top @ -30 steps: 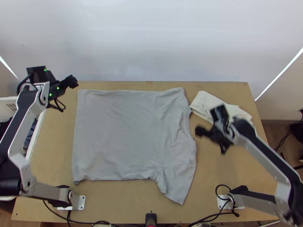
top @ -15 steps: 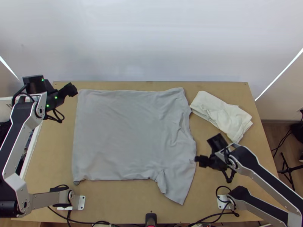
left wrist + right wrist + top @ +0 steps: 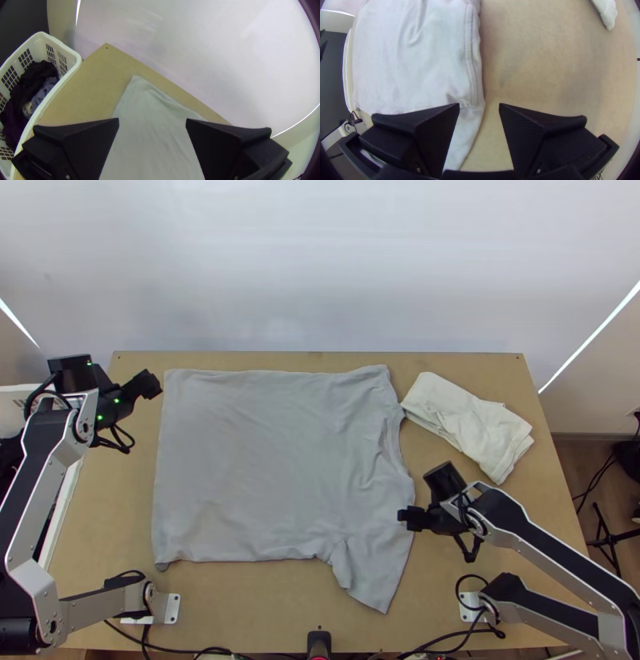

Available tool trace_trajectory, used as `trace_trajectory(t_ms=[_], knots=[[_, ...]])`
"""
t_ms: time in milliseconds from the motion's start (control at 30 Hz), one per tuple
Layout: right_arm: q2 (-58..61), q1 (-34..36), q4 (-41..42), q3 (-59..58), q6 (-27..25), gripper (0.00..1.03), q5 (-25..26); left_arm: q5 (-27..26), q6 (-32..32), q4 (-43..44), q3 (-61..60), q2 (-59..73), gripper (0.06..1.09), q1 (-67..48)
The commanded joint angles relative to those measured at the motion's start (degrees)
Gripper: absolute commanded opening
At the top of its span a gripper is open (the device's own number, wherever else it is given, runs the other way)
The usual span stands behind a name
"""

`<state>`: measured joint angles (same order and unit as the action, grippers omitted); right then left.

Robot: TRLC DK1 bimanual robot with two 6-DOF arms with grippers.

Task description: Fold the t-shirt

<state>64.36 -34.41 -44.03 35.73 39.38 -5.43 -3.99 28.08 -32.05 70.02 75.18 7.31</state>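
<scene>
The near sleeve of the grey t-shirt point(image 3: 272, 468) slants toward the table's near edge. Just above that sleeve, the right gripper point(image 3: 410, 519) is at the shirt's right-hand edge, its two fingers parted and clamped on nothing. The t-shirt lies spread on the wooden table point(image 3: 480, 380), its long axis running left to right: hem toward the left, neckline toward the right, where the cloth is wrinkled. A folded white cloth point(image 3: 468, 420) sits beyond the right gripper, near the neckline. To the left stands a white basket point(image 3: 77, 59) of dark clothes. The left gripper point(image 3: 150, 384), fingers apart and holding nothing, is near the shirt's far left corner.
</scene>
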Motion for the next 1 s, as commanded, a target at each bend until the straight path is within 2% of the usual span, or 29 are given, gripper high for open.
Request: trace_trajectory(t_ms=[0, 100, 233, 633, 767, 867, 967], knots=[[2.26, -1.01, 3.25, 0.22, 0.26, 0.57, -0.02, 0.03, 0.14, 0.06, -0.32, -0.82, 1.03, 0.42], [3.05, -1.09, 4.30, 0.22, 0.35, 0.56, -0.02, 0.03, -0.04, -0.03, -0.59, -0.91, 1.03, 0.77], [4.37, -1.45, 4.39, -0.04, 0.26, 0.48, -0.02, 0.03, -0.30, -0.29, -0.67, -1.09, 1.03, 1.65], [3.85, -2.68, 4.57, -1.54, 0.35, 0.47, -0.02, 0.03, -1.00, -0.82, -0.85, -1.35, 1.03, 2.97], [3.58, -2.68, 6.94, -2.41, 0.00, 0.26, 0.51, -0.05, -2.59, -2.40, -1.82, -1.35, 1.03, 3.85], [2.70, -2.76, 8.79, -3.21, -0.79, 0.04, 3.15, -1.81, -6.72, -10.05, -2.17, -0.47, 1.03, 4.99], [2.26, -2.68, 8.96, -3.47, -0.97, 0.03, 3.41, -2.95, -13.05, -19.36, -2.78, 0.32, 0.97, 6.40]])
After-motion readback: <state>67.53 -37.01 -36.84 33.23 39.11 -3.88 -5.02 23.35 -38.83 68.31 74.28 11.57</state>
